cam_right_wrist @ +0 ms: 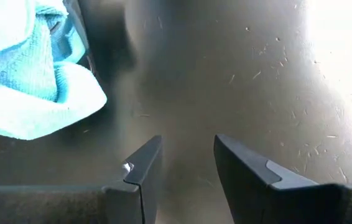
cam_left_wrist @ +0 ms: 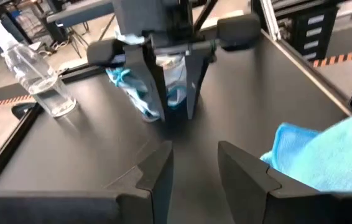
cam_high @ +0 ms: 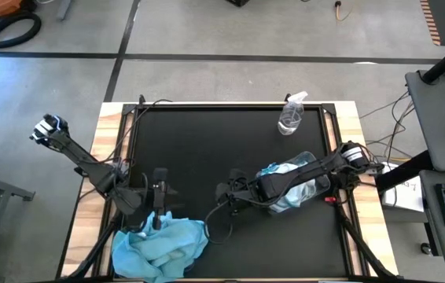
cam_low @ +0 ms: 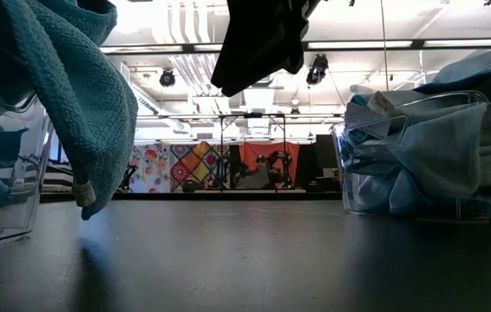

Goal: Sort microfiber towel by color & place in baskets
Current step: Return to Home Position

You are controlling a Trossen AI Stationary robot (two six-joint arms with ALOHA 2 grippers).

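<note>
A heap of sky-blue towels (cam_high: 159, 245) spills over the left basket (cam_low: 3, 204) near the table's near edge; one blue cloth (cam_low: 89, 104) hangs down over its rim. The right basket (cam_low: 428, 165) stands on the table, stuffed with pale whitish-blue towels (cam_high: 289, 185). My left gripper (cam_high: 163, 196) hovers open just beyond the blue heap, pointing toward the right; a blue towel (cam_left_wrist: 331, 155) shows beside its fingers. My right gripper (cam_high: 224, 192) reaches across the right basket and hangs open over bare table between the baskets, also seen in the low view (cam_low: 258, 39).
A clear spray bottle (cam_high: 292, 116) stands upright near the table's far right corner. The two grippers are apart, the right one pointing down at the table. Bare black tabletop (cam_high: 207, 141) lies toward the far side. Cables (cam_high: 222, 220) trail near the right gripper.
</note>
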